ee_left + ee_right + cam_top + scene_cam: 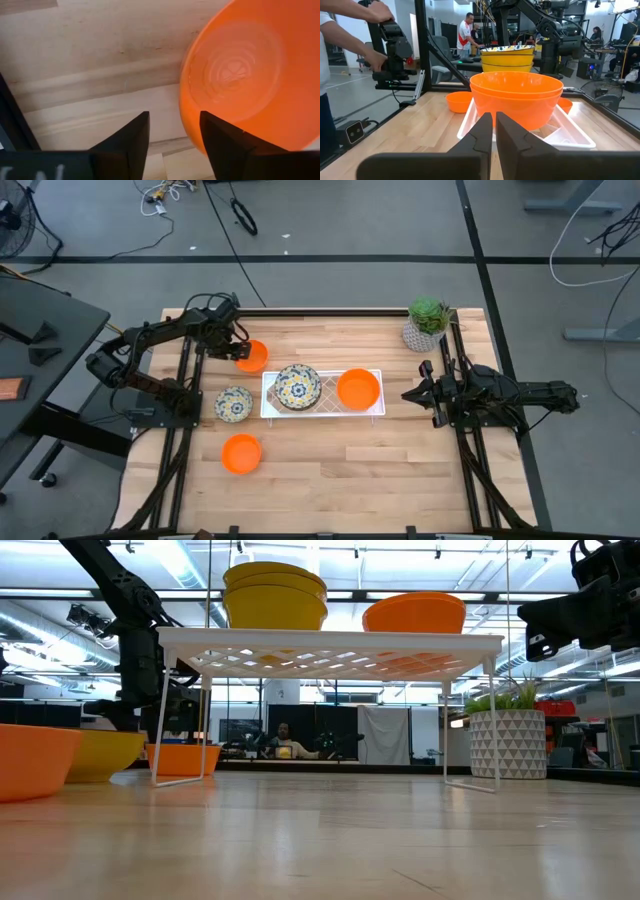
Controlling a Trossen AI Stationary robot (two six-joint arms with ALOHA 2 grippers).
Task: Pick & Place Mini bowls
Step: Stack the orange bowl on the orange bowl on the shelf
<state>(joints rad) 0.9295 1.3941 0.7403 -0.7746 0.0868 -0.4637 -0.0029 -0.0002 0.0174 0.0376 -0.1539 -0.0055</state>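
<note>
Mini bowls sit spread over the pale wooden table [330, 455], some of them on a white wire rack [322, 412] at its middle. On the rack stand a stack of floral-patterned bowls with yellow outsides [298, 387] and, beside it, a stack of two plain orange bowls [358, 389]. On the bare wood to the rack's left lie a single floral bowl [234, 403], a plain orange bowl [241, 453] nearer the front edge, and another plain orange bowl [251, 356] toward the back.

At that back orange bowl [250, 75] is the left gripper [232, 352]. Its two dark fingers [127, 145] stand apart, with one of them at the bowl's rim; whether they actually grip the rim I cannot tell.

Over the table's right side, well apart from the rack, the right gripper [412, 394] waits pointing at the orange stack [516, 97], its fingers [482, 132] nearly together and holding nothing.

A green potted plant in a white patterned pot [427, 323] stands at the back right corner. Beyond the table, a person's arm and hand [350, 35] are on a black apparatus [392, 50].
</note>
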